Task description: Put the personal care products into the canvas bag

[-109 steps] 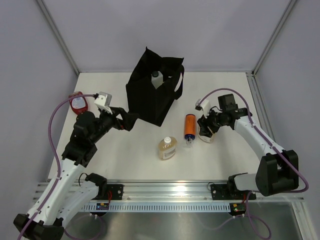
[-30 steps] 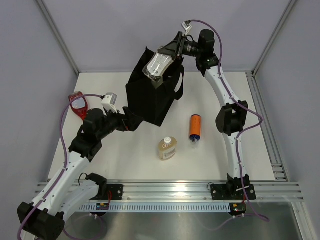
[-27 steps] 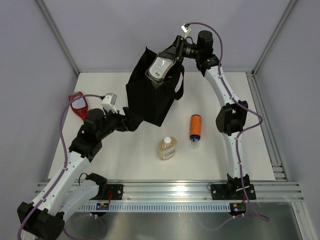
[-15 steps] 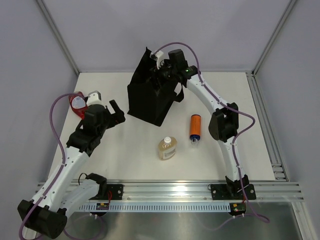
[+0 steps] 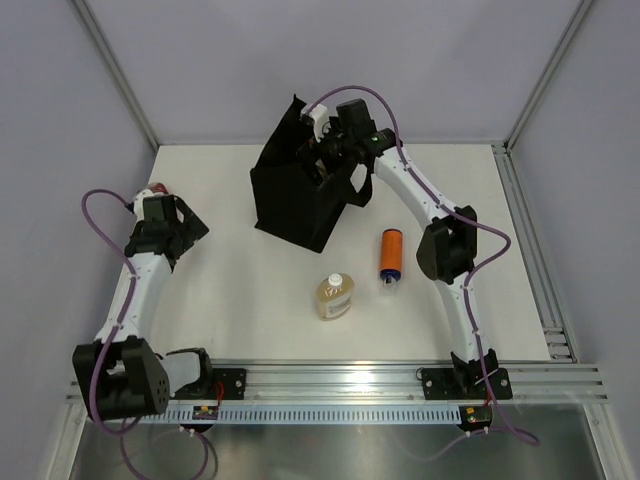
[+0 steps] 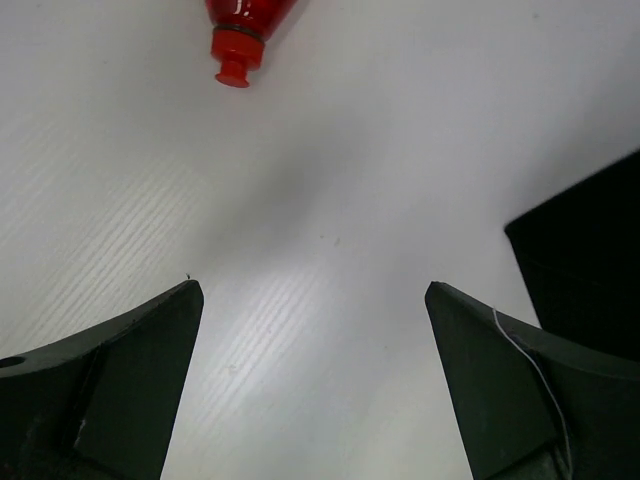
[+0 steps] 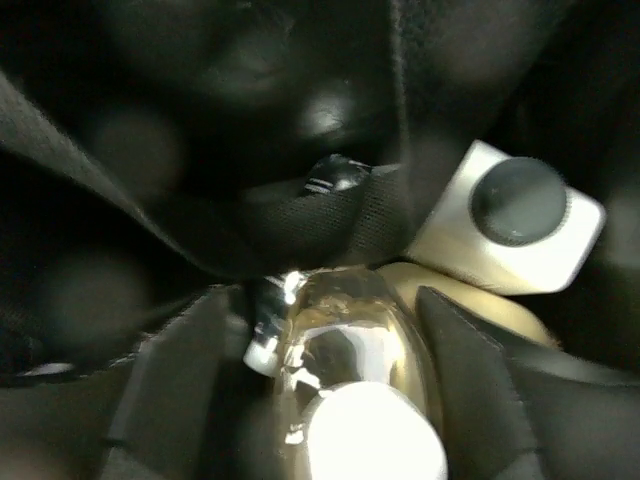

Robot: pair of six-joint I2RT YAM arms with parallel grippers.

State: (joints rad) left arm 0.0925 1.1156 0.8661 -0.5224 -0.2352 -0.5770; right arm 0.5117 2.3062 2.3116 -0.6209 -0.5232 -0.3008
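1. Here, the bag (image 5: 300, 200) is a black fabric tote standing upright at the far middle of the tabletop (image 5: 250, 320). Its mouth is open upward and a loop handle hangs down its right side.
2. The right end effector (image 5: 325, 160) reaches down into the bag's mouth. In the wrist view, the end effector (image 7: 325, 300) shows dark fingers (image 7: 170, 390) flanking a glossy bottle (image 7: 345, 360). This bottle is amber-gold, with a round white cap nearest the camera. The fingers are opening and do not grip it.
3. Just beside it, inside the bag, lies a second bottle (image 7: 505, 235). It has a square white body with a dark round cap.
4. The left end effector (image 5: 188, 225) is spread wide and holds nothing. It hangs over bare tabletop at the left, apart from the bag.
5. The red container (image 6: 245, 25) is glossy red with a small red cap. It lies on the tabletop beyond the left fingers.
6. Outside the bag are two more products. The amber bottle (image 5: 333, 297) is squat, clear and white-capped, and sits in front of the bag. The orange bottle (image 5: 389, 255) is a cylinder lying near it on the right, not touching.
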